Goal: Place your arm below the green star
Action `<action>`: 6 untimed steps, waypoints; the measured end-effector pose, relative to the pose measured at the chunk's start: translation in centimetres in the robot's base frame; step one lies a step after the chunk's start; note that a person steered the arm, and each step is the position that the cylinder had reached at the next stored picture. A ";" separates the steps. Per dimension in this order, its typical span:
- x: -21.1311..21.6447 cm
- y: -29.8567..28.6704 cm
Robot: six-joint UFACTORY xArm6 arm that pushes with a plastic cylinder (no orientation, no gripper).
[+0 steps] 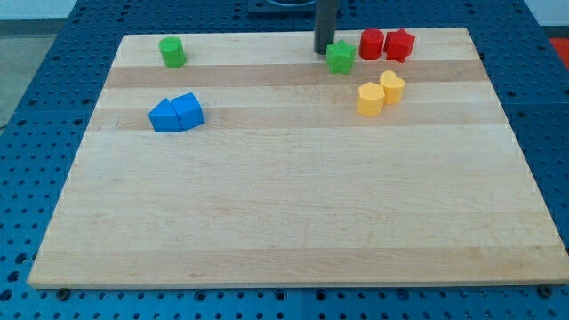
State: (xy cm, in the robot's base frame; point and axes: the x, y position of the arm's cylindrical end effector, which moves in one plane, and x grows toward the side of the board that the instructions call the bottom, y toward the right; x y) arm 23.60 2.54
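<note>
The green star sits near the view's top, right of centre, on the wooden board. My tip is the lower end of the dark rod; it stands just to the left of the green star and slightly above it in the view, close to or touching its upper left edge.
A red cylinder and a red star lie right of the green star. Two yellow blocks lie below and right of it. A green cylinder is at top left. Two blue blocks sit together at the left.
</note>
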 end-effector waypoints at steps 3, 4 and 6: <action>10.1 -0.6; 9.4 3.7; 7.4 2.2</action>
